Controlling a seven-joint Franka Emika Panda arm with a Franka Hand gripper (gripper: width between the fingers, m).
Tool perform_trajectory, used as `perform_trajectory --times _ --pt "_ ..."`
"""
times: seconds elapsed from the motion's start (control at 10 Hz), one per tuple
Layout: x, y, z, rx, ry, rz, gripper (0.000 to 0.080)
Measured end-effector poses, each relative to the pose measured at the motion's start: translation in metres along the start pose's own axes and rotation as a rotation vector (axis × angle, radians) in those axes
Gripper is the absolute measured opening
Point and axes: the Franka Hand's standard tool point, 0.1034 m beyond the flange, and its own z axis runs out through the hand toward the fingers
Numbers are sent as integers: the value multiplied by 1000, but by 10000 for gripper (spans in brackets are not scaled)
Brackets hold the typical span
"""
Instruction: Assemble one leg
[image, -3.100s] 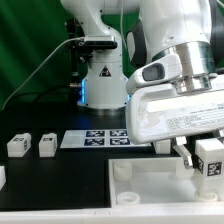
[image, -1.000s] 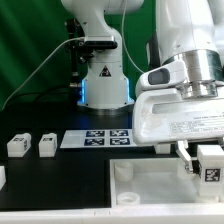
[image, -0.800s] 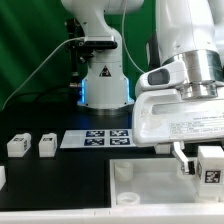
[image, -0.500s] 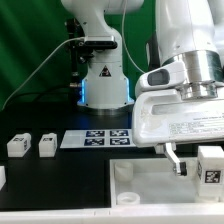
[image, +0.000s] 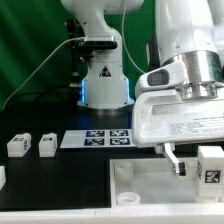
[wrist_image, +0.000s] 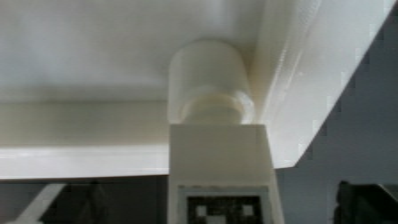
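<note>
A leg (image: 212, 166), a stubby white post with a black-and-white tag, stands upright on the large white panel (image: 150, 190) at its corner on the exterior view's right. My gripper (image: 203, 164) straddles it with the jaws apart. One dark finger (image: 178, 162) stands clear of the leg, and the other is cut off by the frame edge. In the wrist view the leg (wrist_image: 219, 120) runs up the middle against the panel (wrist_image: 107, 60). Dark fingertips (wrist_image: 48, 205) show at both sides of my gripper (wrist_image: 208, 205), apart from the leg.
Two more legs (image: 18, 144) (image: 47, 145) lie on the black table at the exterior view's left, with a third (image: 2, 177) at the frame edge. The marker board (image: 95, 137) lies in front of the robot base (image: 103, 85).
The visible finger has moved away from the leg toward the exterior view's left: the jaws have opened and let go of the leg. The leg stays upright on the panel.
</note>
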Motion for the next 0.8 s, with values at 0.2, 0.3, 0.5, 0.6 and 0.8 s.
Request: perform_trajectory --times 0.2,0.3,0.5,0.6,0.8 --pt "0 0 0 0 0 0 649" --pt "0 0 0 0 0 0 649" --pt "11 -3 -17 12 -3 5 649" --pt "18 -7 -36 27 -24 9 649" --pt "35 -5 -57 44 -69 23 649"
